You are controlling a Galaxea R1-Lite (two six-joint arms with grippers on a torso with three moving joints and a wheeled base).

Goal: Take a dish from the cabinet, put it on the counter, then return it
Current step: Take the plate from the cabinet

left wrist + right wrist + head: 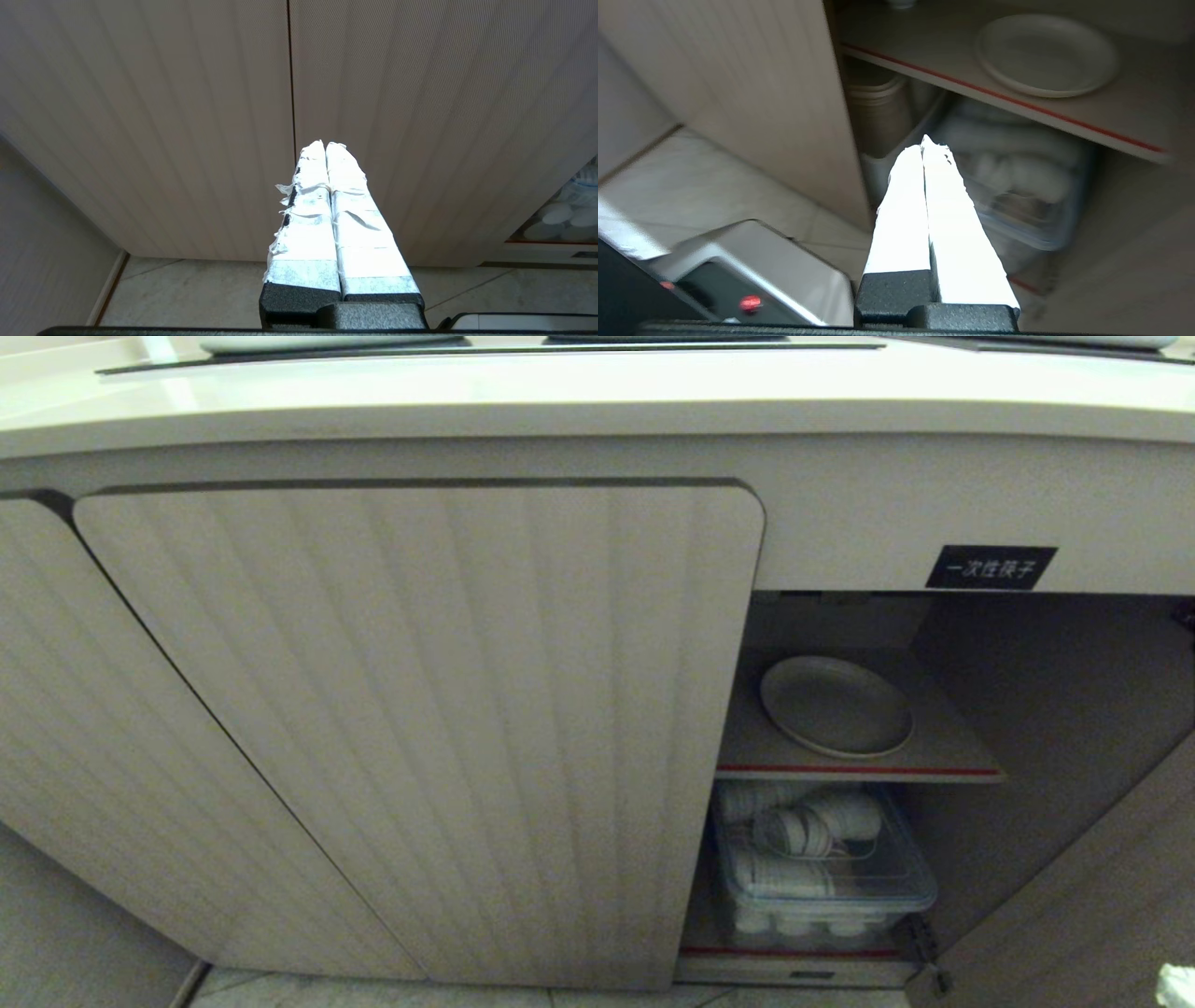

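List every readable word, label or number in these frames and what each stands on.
"一次性筷子": white characters on the small black label on the cabinet face, just above the open compartment.
No other text shows in the head view or in either wrist view.

Open space above shelved dish (836, 707)

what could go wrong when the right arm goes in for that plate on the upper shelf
1. The right tool is shut, and the dish lies flat on the red-edged shelf, so a shut tool would likely push it back rather than grip its rim.
2. The opening is narrow, between the closed ribbed door and the open door; the arm could clip either.
3. A fumbled dish could fall onto the clear box of bowls below.
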